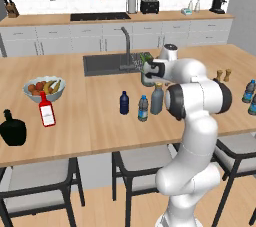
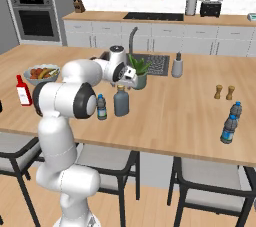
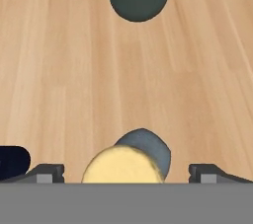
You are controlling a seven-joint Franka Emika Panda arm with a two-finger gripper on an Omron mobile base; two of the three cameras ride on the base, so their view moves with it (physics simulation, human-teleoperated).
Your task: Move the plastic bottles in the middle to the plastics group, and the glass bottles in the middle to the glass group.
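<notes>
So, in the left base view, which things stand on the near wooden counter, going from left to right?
Squat black bottle → red bottle → navy bottle → pale-blue water bottle → dark grey bottle → two blue water bottles at the right edge.

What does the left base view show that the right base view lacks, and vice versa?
Left base view: the navy bottle and a coffee machine. Right base view: the pump dispenser and a wall oven. Both: the dark grey bottle, pale-blue bottle, red bottle and fruit bowl.
</notes>
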